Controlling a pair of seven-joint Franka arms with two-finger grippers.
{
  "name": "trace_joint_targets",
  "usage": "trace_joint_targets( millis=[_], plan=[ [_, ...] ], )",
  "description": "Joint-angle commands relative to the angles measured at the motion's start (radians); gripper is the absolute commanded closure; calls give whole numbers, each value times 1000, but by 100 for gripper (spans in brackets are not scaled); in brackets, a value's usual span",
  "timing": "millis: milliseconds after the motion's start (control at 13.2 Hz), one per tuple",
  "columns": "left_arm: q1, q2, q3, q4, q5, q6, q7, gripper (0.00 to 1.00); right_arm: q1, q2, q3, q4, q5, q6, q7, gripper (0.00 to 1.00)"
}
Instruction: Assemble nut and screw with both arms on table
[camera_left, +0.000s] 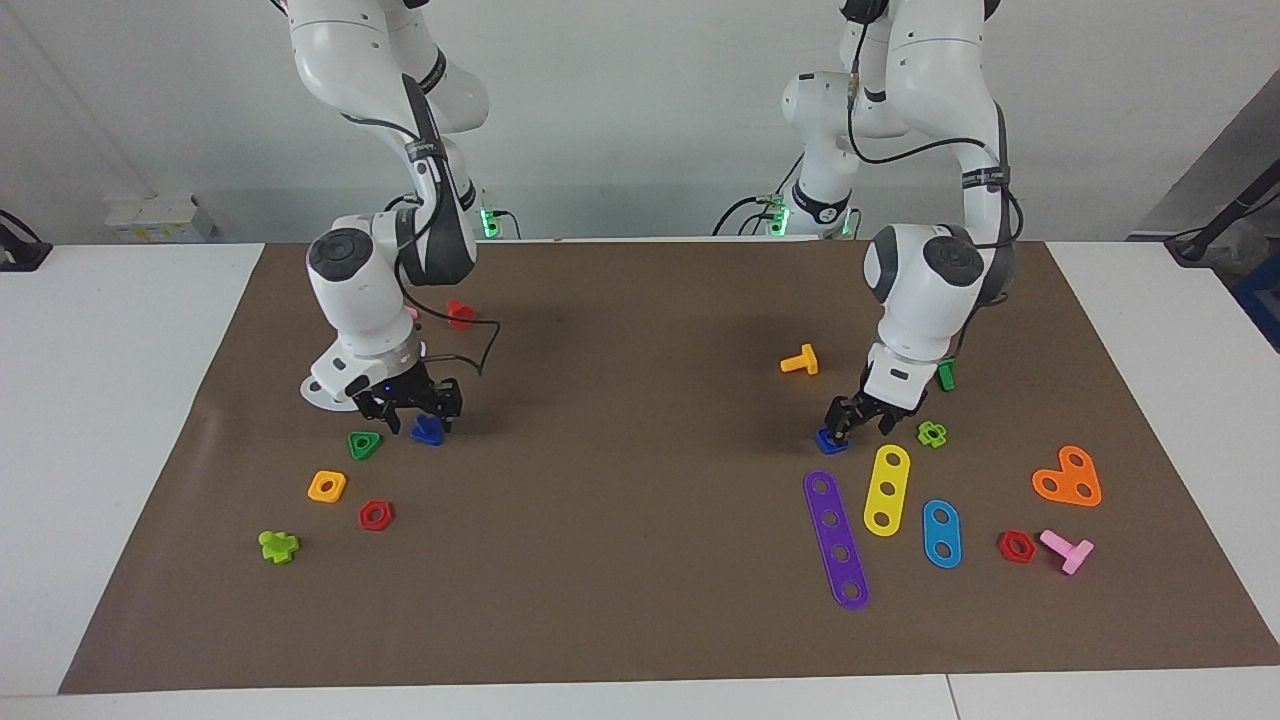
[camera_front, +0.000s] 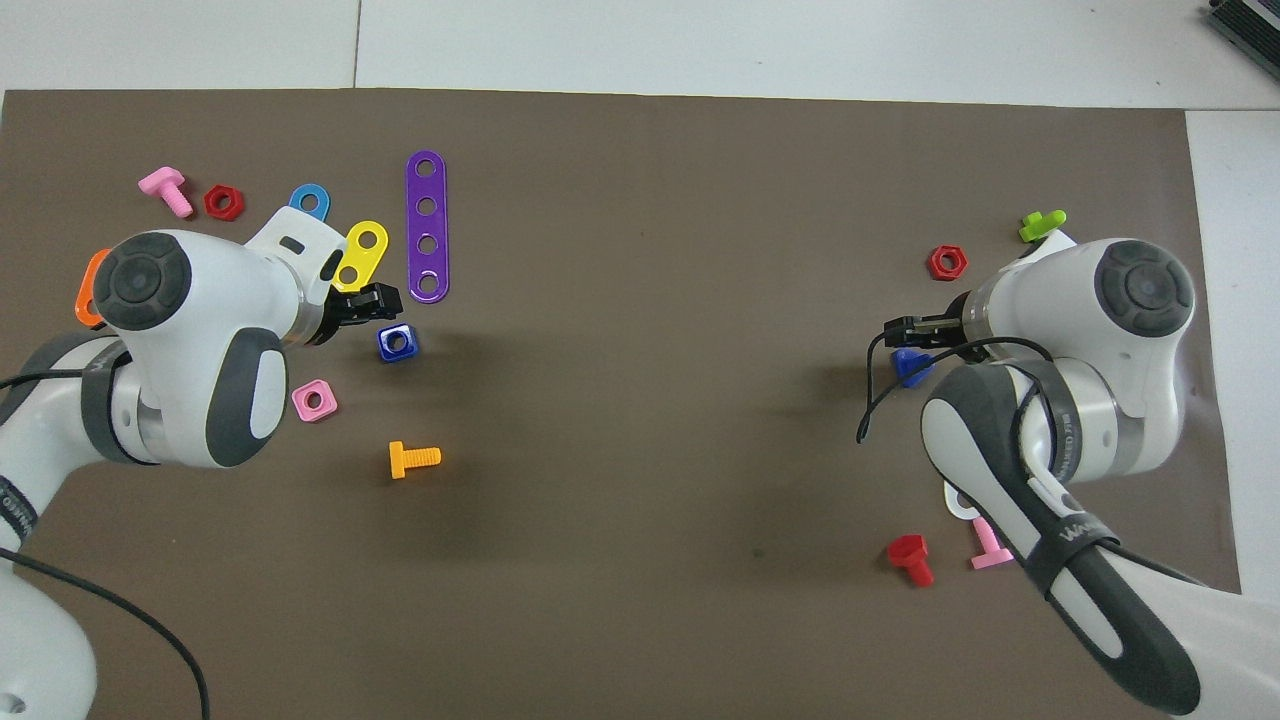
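Observation:
The dark-blue nut lies flat on the brown mat toward the left arm's end, beside the purple strip; it also shows in the overhead view. My left gripper hangs low just over it with fingers spread, one fingertip right above the nut. The dark-blue screw lies on the mat toward the right arm's end and shows in the overhead view too. My right gripper is low over it, fingers spread. Both grippers show in the overhead view, left and right.
Near the nut lie a purple strip, yellow strip, blue strip, orange heart plate, orange bolt, pink square nut. Near the screw lie a green triangular nut, orange nut, red nut.

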Motion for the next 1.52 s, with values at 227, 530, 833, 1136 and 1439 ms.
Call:
trace_joint_targets(
  millis=[227,530,833,1136,1439],
  plan=[
    [-49,12,18,-45,-12,34,-8,24,-12,-19,4,-34,10,20,-66,29],
    [-50,9,20,-51,17,-9,0,69,-12,-22,4,-37,10,13,-95,42],
    [-44,14,20,9,55,-67,4,100,-20,-22,4,-37,10,9,-142,62],
    [-37,54,15,262,58,-321,8,100,-17,-25,6,-34,10,-2,-132,100],
    [-52,78,9,461,25,-527,-21,100,41,-13,17,38,10,-60,-58,100]
  ],
)
